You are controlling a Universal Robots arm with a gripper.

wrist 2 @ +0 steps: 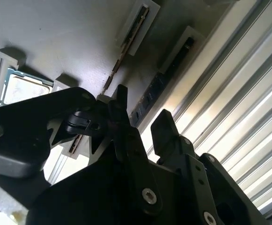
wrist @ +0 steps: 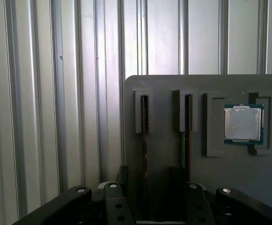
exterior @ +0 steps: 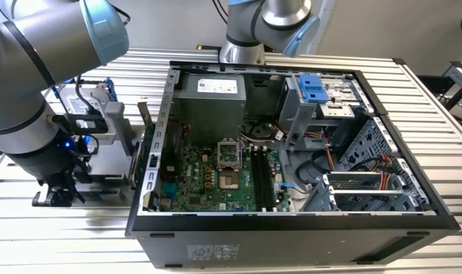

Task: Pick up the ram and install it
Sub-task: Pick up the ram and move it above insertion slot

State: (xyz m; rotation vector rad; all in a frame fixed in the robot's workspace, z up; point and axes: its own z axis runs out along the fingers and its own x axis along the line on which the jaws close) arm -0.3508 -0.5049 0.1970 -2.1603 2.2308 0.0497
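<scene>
We see hand released, fingers spread, poised over ram standing in edge slot of grey holder on slatted table; second stick and processor sit alongside; open computer case at exterior view's right.

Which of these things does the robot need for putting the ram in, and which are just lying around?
Needed for the job:
two ram sticks, standing in slots of the grey tray
the gripper, open, close to them
the memory slots in the open computer case

Just lying about:
the processor chip on the same tray
</scene>
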